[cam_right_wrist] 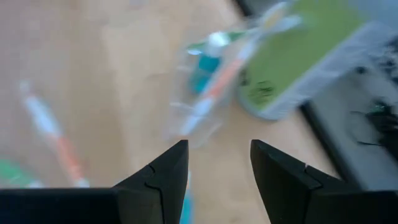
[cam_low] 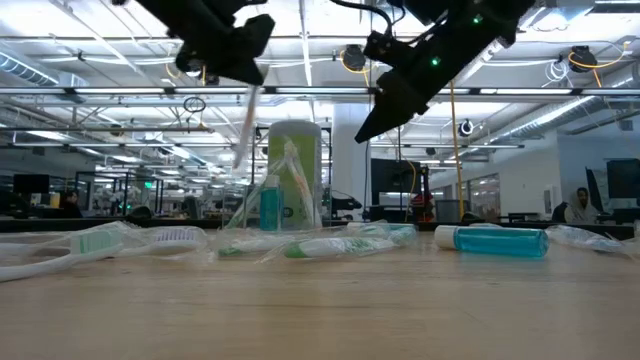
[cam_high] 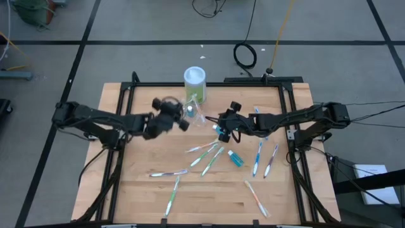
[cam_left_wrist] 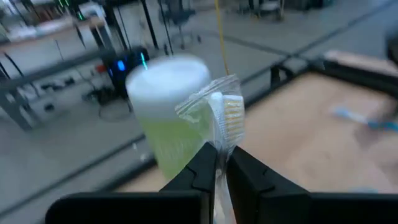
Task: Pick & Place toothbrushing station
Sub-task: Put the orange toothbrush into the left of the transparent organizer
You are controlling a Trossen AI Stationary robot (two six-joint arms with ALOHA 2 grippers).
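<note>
The see-through holder [cam_high: 193, 116] stands on the table just in front of the green canister with a white lid [cam_high: 195, 85]. In the low view the holder [cam_low: 272, 205] has a teal tube and a toothbrush in it. It also shows in the right wrist view [cam_right_wrist: 208, 87]. My left gripper [cam_high: 172, 116] is above the table just left of the holder, shut on a plastic-wrapped toothbrush [cam_left_wrist: 222, 115]. My right gripper [cam_high: 221, 128] is open and empty, off the table to the holder's right [cam_right_wrist: 214, 163]. My left gripper pinches the wrapped toothbrush between its two fingers just behind the bristle head [cam_left_wrist: 221, 155]. The head sticks out past the fingertips [cam_left_wrist: 205, 163]. The brush [cam_low: 245, 125] is lifted clear of the table and points steeply down below the gripper.
Several wrapped toothbrushes lie loose on the table's middle and near half [cam_high: 202, 150] [cam_high: 168, 172] [cam_high: 257, 158] [cam_high: 256, 197]. A teal tube [cam_high: 235, 158] lies among them. Dark frame rails [cam_high: 126, 95] run along the table's left, right and far edges.
</note>
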